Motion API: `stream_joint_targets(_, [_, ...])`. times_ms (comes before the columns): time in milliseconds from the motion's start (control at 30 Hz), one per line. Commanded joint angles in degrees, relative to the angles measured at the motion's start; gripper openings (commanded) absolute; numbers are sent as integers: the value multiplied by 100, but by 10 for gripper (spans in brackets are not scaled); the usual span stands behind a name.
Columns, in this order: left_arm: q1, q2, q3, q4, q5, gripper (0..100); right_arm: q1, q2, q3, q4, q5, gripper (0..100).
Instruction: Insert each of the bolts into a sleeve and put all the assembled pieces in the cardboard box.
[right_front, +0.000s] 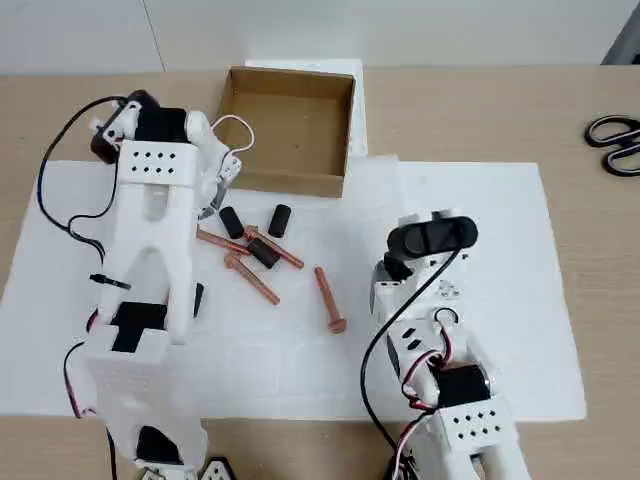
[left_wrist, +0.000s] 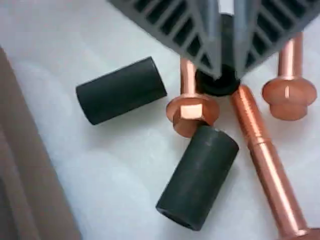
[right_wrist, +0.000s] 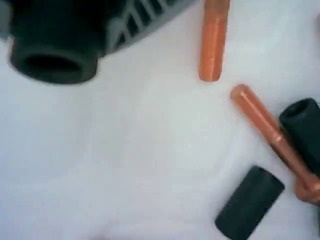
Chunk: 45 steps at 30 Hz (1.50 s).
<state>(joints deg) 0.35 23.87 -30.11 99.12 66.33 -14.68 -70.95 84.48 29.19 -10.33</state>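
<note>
Glossy copper bolts (left_wrist: 265, 160), matt black sleeves (left_wrist: 120, 90)

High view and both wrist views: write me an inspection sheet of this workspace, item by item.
Surface: wooden table under a white sheet.
Job's things: cardboard box with nothing in it; four bolts and three sleeves loose on the sheet in front of it.
Clutter: scissors near the table's edge.
Grippers: left gripper just above the loose pieces; right gripper shut on a raised sleeve.
Cables: black cable looping beside the left arm; another black cable along the right arm.
Surroundings: plain pale background beyond the table.
</note>
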Motion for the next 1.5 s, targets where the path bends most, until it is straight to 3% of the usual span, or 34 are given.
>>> stream_joint_targets(0, [-9,-35,66,26,290,19,22,-92,0,-295,18,4])
stream_joint_targets(633, [-211,-35,840,123,448,21,22,-92,0,-295,18,4])
stream_joint_targets(933, [-220,-44,848,123,448,242,13,-92,0,-286,18,4])
stream_joint_targets(1200, [-220,-35,1314,97,905,243,13,-92,9,-286,18,4])
stream_joint_targets(1467, [-273,9,1341,-290,923,243,-4,-92,158,-286,18,4])
